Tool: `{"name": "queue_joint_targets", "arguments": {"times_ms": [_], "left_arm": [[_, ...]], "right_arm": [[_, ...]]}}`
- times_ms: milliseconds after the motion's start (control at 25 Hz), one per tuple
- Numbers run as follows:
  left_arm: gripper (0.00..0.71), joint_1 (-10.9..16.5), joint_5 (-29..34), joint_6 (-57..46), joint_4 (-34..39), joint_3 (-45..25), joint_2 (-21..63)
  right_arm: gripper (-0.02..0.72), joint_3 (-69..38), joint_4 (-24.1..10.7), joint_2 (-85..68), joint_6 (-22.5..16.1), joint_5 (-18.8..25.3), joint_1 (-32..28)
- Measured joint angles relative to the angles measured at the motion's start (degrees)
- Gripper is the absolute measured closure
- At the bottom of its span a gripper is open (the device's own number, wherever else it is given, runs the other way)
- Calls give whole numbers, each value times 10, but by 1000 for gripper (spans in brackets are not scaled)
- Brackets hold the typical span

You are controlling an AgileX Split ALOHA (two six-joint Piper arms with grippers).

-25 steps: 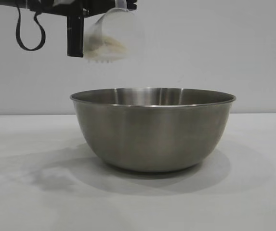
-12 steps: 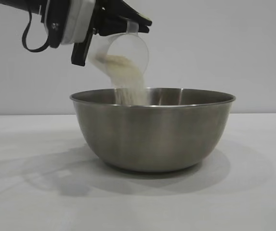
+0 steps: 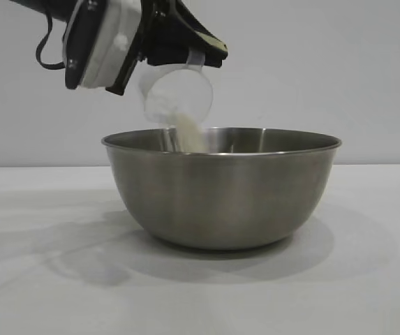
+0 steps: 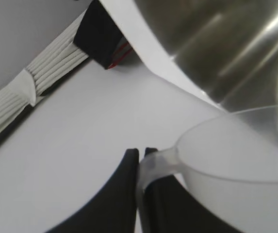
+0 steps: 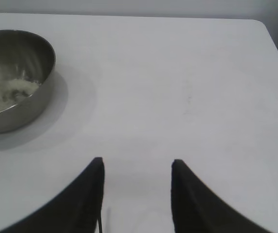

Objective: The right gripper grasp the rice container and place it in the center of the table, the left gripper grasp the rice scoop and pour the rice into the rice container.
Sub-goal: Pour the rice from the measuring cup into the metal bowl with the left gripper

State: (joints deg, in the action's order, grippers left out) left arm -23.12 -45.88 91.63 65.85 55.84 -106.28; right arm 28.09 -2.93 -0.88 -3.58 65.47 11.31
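Note:
The steel rice container [image 3: 220,188] stands on the white table [image 3: 39,293]. Above its left rim, my left gripper [image 3: 206,52] is shut on the loop handle of the translucent rice scoop [image 3: 177,94], which is tipped mouth-down. A thin stream of rice [image 3: 188,134] falls from it into the bowl. In the left wrist view the left gripper [image 4: 141,154] pinches the handle of the rice scoop [image 4: 236,160] beside the rice container [image 4: 216,43]. My right gripper [image 5: 136,165] is open over bare table [image 5: 177,73], away from the rice container [image 5: 37,73], which holds rice [image 5: 10,92].
A black box with red wires [image 4: 102,41] sits at the table's far edge next to a white ribbed strip [image 4: 41,68]. The table's rounded corner [image 5: 262,24] shows in the right wrist view.
The left gripper has dropped toward the bowl and tilted the scoop further over. Rice that lay in the scoop now pours out, and the scoop looks nearly empty.

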Motion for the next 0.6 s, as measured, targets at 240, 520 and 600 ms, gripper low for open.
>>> {"name": "queue_joint_targets", "arguments": {"times_ms": [240, 520, 600], "left_arm": [[710, 0, -34, -258, -155, 0, 0], [710, 46, -108, -773, -351, -5, 0], [710, 82, -113, -850, -376, -19, 0]], "right_arm": [[426, 0, 0, 0, 0, 0, 0], [426, 0, 0, 0, 0, 0, 0], [426, 0, 0, 0, 0, 0, 0]]}}
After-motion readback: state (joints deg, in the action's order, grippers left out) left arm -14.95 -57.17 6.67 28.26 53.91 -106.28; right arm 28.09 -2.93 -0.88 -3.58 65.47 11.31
